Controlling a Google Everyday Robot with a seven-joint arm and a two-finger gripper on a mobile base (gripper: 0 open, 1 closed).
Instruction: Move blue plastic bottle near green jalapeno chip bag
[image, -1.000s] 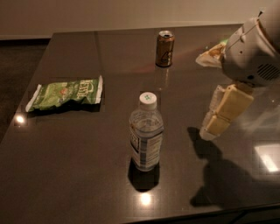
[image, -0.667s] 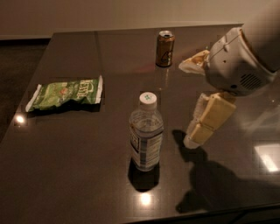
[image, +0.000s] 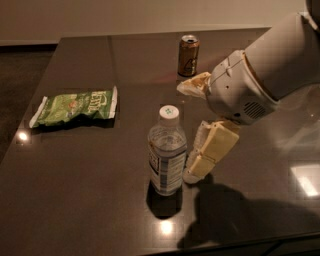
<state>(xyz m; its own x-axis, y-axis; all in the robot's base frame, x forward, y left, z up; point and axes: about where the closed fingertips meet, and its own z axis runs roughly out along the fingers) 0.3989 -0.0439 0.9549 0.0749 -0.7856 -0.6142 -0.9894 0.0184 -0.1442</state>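
Note:
The blue plastic bottle (image: 167, 156) stands upright near the table's front middle, clear with a white cap and a white-and-blue label. The green jalapeno chip bag (image: 75, 107) lies flat at the left, well apart from the bottle. My gripper (image: 186, 131) is just right of the bottle, well above the table. It is open: one finger (image: 193, 84) points left behind the bottle, and the other finger (image: 210, 151) hangs close beside the bottle's right side. I cannot tell whether it touches the bottle. The gripper holds nothing.
A brown-gold drink can (image: 188, 55) stands upright at the back, behind the gripper. The dark glossy table (image: 90, 200) has its front edge close below the bottle and its left edge beyond the bag. The white arm (image: 280, 65) fills the right side.
My gripper has moved left and forward from the table's right side, closing the gap to the bottle. The bottle, bag and can have not moved.

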